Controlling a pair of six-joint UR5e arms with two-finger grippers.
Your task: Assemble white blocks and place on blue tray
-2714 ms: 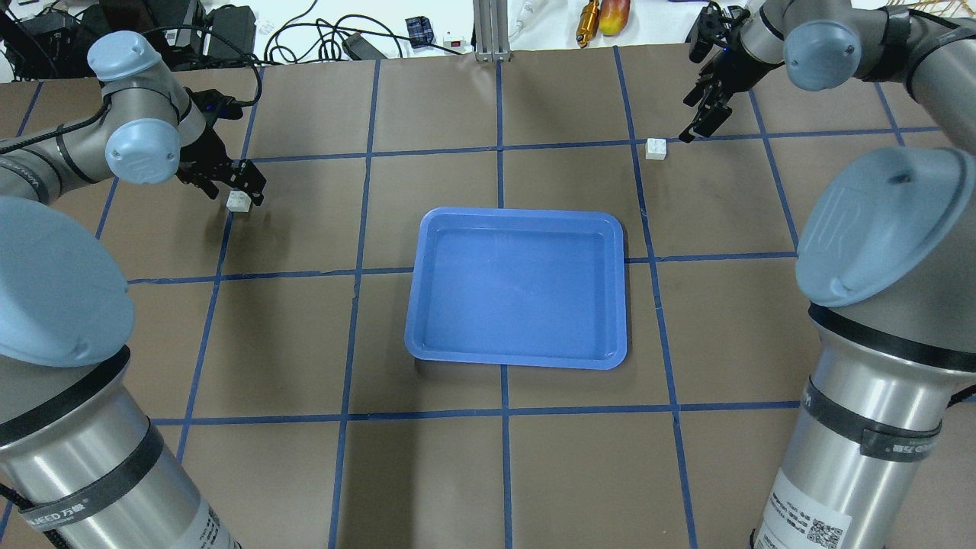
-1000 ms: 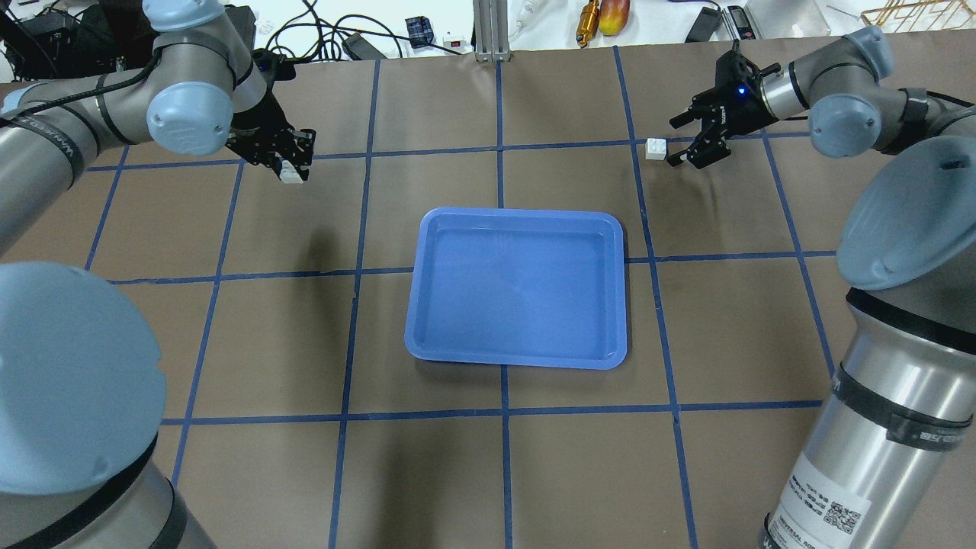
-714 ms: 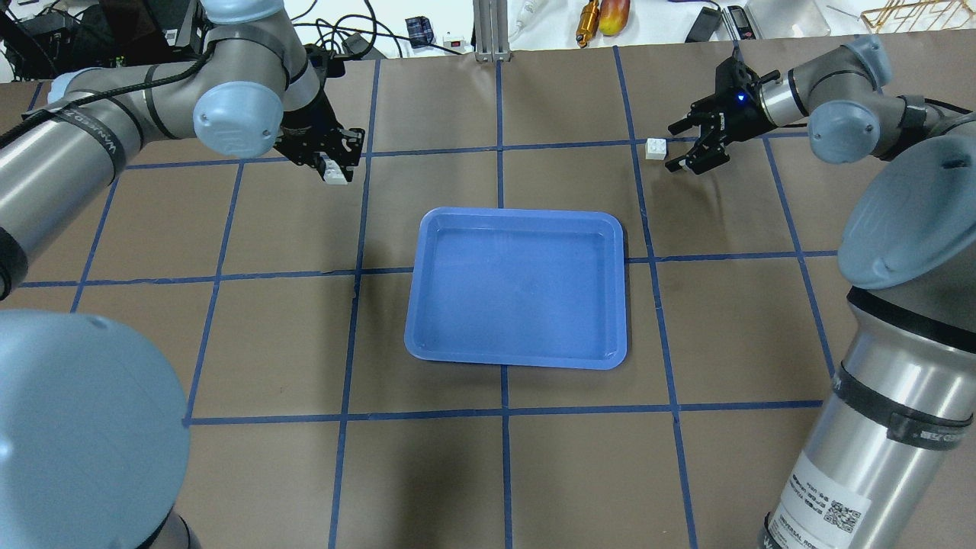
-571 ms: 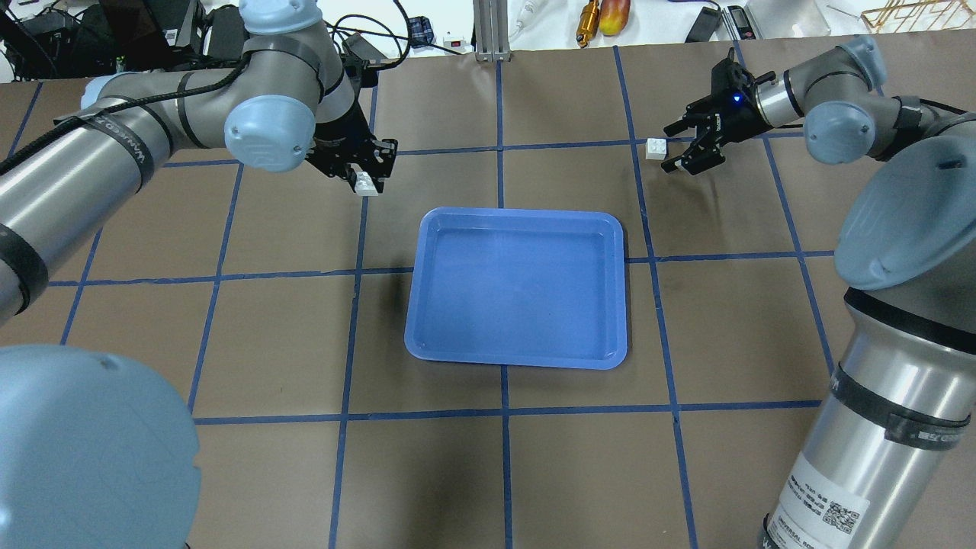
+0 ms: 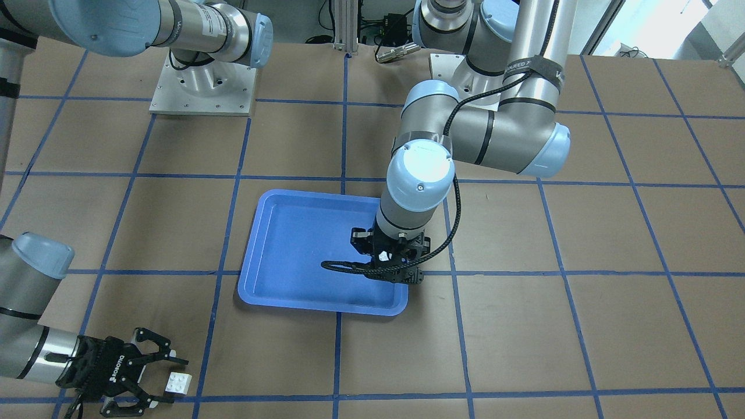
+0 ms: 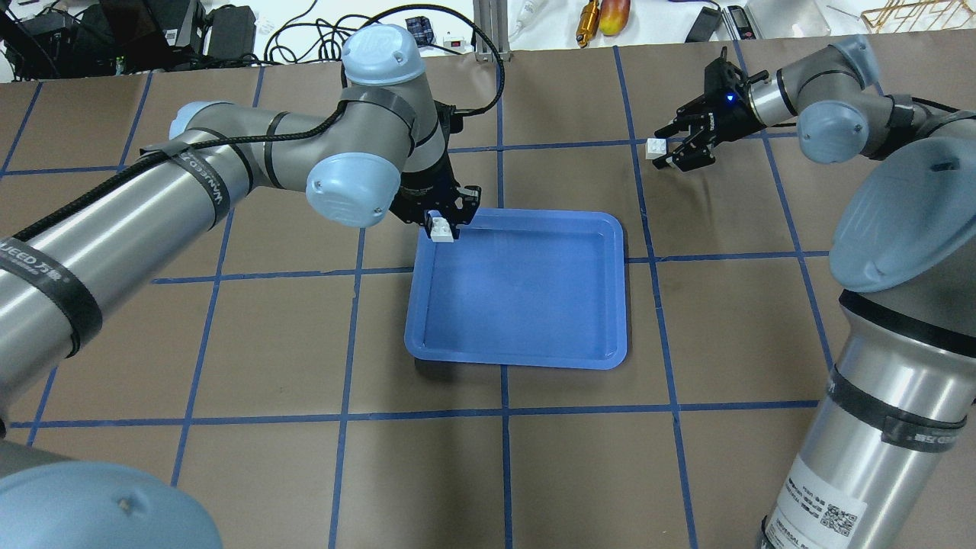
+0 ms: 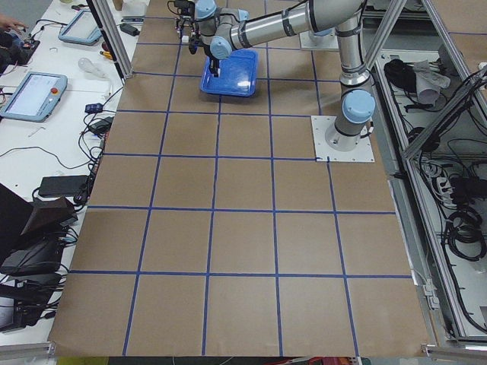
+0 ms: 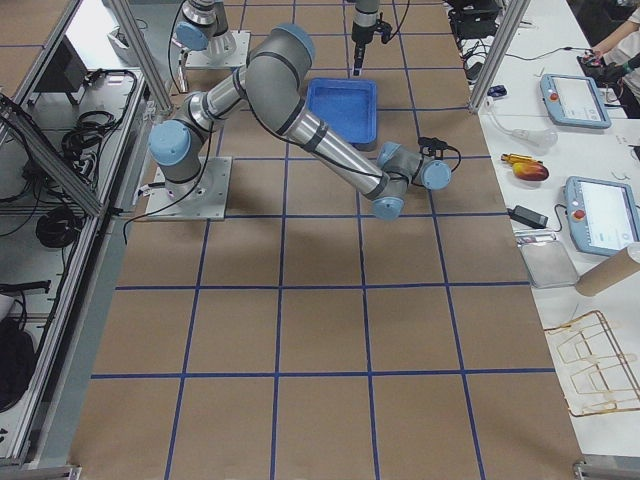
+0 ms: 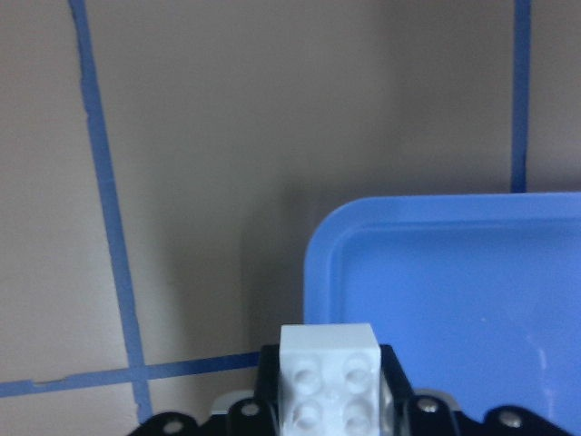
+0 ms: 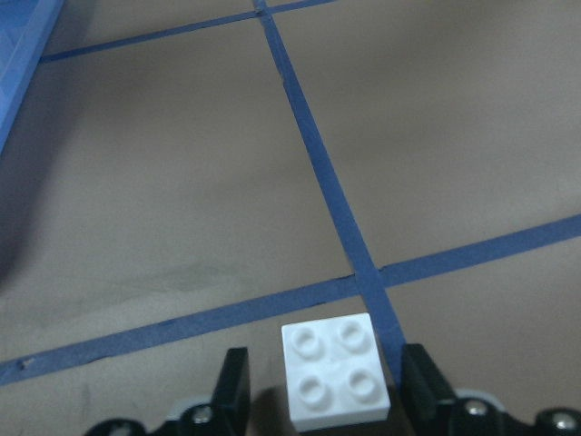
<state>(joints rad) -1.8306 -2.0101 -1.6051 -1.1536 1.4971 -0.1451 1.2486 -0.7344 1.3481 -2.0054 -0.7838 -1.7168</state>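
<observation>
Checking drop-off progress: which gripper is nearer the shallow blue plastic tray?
Left. The left gripper, holding a small white studded brick, hovers over the blue tray's corner; the right gripper straddles the other white brick, well off the tray.

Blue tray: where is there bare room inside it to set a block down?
The blue tray floor is bare from its near rim to its right rim. Only the far-left corner is crowded: the left end effector hangs there with a white block.

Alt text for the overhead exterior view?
The left pincer holds a white block above the far-left corner of the blue tray. The right pincer, open, has the second white block between its fingers on the brown table.
</observation>
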